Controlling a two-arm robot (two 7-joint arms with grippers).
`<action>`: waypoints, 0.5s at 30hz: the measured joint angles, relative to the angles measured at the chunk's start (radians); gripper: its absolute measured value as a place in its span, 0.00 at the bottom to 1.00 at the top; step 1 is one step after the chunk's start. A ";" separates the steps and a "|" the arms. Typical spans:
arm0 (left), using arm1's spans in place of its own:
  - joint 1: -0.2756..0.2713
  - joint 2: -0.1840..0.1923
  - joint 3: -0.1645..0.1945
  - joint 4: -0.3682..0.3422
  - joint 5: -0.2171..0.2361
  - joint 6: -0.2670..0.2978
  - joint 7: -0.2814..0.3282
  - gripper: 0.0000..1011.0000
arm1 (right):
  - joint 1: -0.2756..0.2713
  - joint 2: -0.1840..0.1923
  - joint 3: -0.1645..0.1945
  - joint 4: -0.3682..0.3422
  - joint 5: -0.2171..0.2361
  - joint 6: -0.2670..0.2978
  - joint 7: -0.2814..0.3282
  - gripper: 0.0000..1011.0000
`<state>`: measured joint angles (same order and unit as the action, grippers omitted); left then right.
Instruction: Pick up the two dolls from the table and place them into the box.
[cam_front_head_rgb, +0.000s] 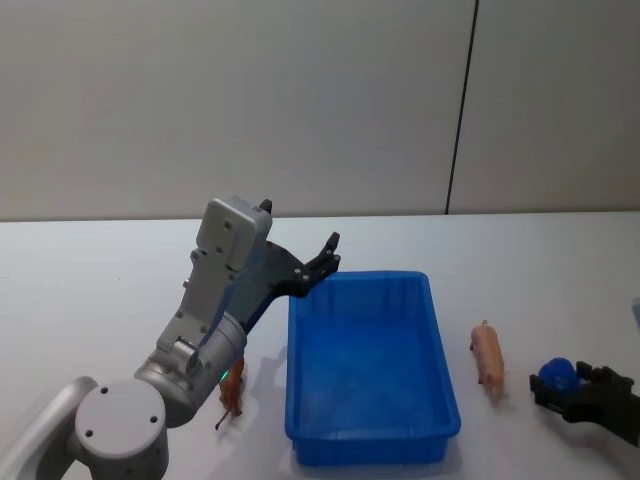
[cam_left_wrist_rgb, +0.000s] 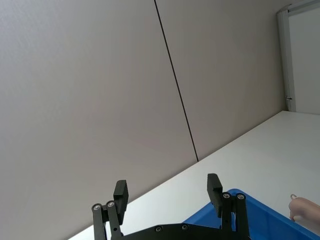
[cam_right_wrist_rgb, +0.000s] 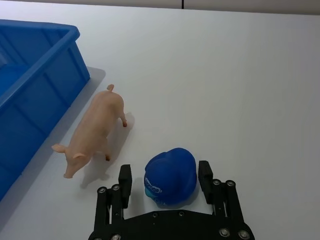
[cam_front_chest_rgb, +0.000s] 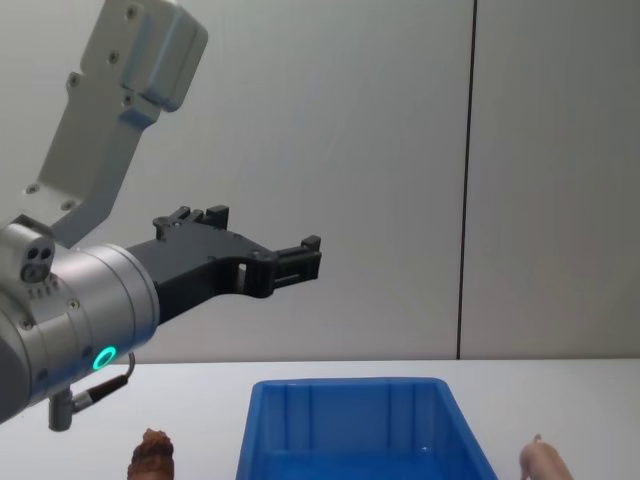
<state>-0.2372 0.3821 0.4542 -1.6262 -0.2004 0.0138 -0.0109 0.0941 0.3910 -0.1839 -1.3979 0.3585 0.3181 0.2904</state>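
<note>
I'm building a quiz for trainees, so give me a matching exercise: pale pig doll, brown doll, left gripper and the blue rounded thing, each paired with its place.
1 pale pig doll
2 brown doll
3 left gripper
4 blue rounded thing

a on the table, left of the box
b between the right gripper's open fingers
c raised in the air, open, empty
d on the table, right of the box

Pairs: 1-d, 2-a, 3-c, 4-b

Blue rounded object (cam_right_wrist_rgb: 171, 175) with pale logo; behind, grey wall (cam_front_head_rgb: 250, 100) split by 1 dark vertical seam (cam_front_head_rgb: 460, 110).
</note>
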 joint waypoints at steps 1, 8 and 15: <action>0.000 0.000 0.000 0.000 0.000 0.000 0.000 0.99 | 0.000 0.000 0.000 0.000 0.000 0.000 0.000 0.85; 0.000 0.000 0.000 0.000 0.000 0.000 0.000 0.99 | 0.010 -0.005 -0.002 0.019 0.006 0.005 0.006 0.62; 0.000 0.000 0.000 0.000 0.000 0.000 0.000 0.99 | 0.016 -0.006 -0.002 0.020 0.009 -0.005 0.008 0.49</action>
<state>-0.2372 0.3821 0.4542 -1.6262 -0.2004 0.0139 -0.0109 0.1097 0.3846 -0.1860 -1.3778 0.3673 0.3134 0.2984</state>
